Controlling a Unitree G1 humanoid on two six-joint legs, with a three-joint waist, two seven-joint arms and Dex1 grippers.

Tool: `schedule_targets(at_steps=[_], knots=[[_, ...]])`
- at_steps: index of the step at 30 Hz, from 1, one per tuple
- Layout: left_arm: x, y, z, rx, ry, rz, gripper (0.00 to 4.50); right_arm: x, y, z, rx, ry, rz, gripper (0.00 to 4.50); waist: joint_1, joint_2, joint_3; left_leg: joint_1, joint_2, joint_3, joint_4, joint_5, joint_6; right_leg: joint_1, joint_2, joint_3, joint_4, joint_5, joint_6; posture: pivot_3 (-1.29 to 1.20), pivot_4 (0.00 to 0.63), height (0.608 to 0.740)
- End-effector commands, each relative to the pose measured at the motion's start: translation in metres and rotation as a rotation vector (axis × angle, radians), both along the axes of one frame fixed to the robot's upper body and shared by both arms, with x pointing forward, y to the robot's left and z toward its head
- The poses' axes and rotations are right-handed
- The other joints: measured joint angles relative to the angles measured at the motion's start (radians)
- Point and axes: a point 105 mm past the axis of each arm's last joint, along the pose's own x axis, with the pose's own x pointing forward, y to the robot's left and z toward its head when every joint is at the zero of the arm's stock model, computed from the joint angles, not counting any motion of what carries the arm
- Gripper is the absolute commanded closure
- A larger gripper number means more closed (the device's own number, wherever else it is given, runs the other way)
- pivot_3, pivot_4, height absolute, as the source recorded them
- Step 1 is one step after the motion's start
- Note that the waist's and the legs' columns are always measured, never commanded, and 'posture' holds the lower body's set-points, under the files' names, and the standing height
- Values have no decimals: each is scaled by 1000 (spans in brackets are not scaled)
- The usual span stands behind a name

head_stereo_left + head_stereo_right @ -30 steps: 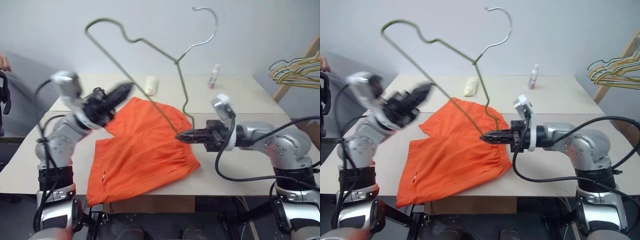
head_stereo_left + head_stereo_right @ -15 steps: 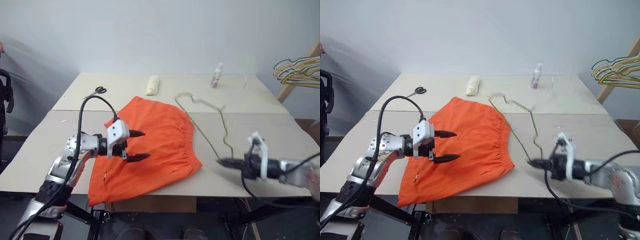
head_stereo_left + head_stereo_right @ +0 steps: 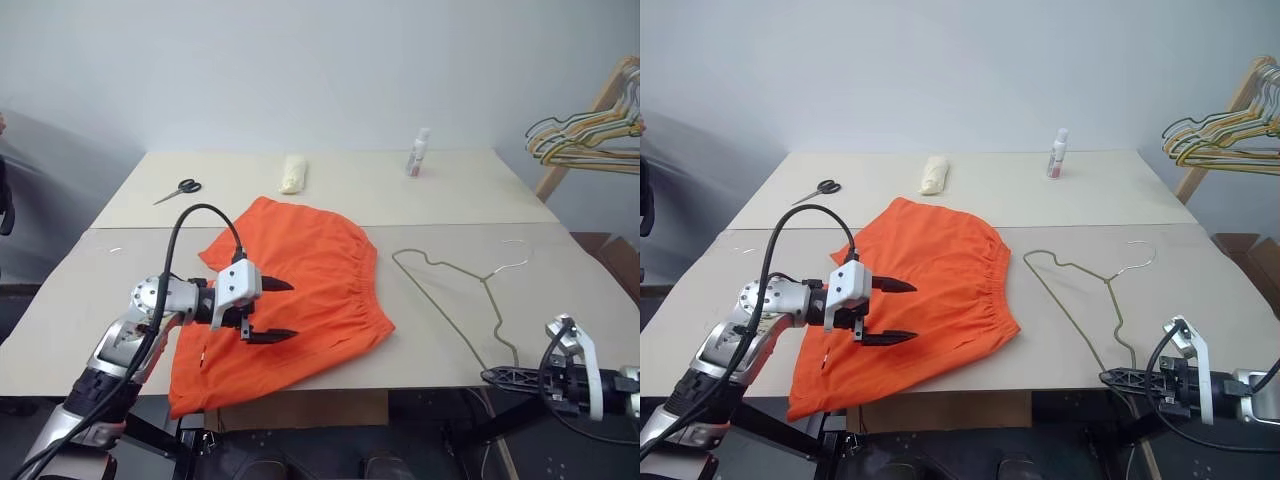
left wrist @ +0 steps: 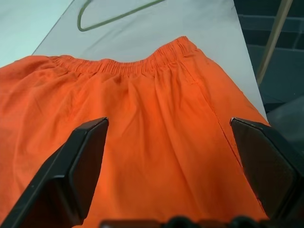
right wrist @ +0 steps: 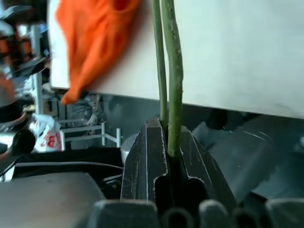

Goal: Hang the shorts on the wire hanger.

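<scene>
Lowered from mid-air, the wire hanger is now held low over the table's right half, its near corner still clamped between the right gripper's closed jaws just past the near edge. Jaws now spread wide, the left gripper hovers over the shorts, which lie flat left of the hanger. Nothing is hung yet. Scissors, a rolled cloth and a small bottle sit far; coloured hangers hang at right.

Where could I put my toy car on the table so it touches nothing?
Best spot: the bare back part of the table, between the rolled cloth and the small bottle. The front left corner is bare too. The middle is crowded by the shorts and the wire hanger.
</scene>
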Motion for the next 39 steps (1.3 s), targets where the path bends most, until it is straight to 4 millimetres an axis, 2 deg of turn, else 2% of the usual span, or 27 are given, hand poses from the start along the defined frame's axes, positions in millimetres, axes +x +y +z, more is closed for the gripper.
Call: schedule_targets(at_steps=[1,8,15,20,29,36,39], knots=[[4,0,12,-16,-64,30,60,7,2,-1,-7,-22,13,4500,2,0,0,0,0,0,0,0,0,0,0,0,0,0,0,-14,0,740],[1,2,9,0,-52,17,60,13,20,-1,59,-48,71,4500,3,0,0,0,0,-1,0,0,0,0,0,0,0,0,0,-8,0,740],[1,3,9,7,-56,19,60,8,34,0,119,-58,137,4500,8,0,0,0,0,-1,0,0,0,0,0,0,0,0,0,-4,0,740],[2,4,7,18,-60,23,60,9,34,-6,109,-44,126,4500,11,0,0,0,0,-1,0,0,0,0,0,0,0,0,0,2,0,740],[-2,4,6,17,-52,20,60,25,10,3,79,-97,24,4500,16,0,0,0,0,-1,0,0,0,0,0,0,0,0,0,4,0,740],[-3,2,5,14,-49,20,60,13,20,-13,55,-37,86,4500,23,0,0,0,0,-1,1,0,0,0,0,0,0,0,0,12,0,740],[-4,3,5,14,-47,23,60,11,27,-12,85,-40,104,4500,23,0,0,0,0,-1,0,0,0,0,0,0,0,0,0,16,0,740]])
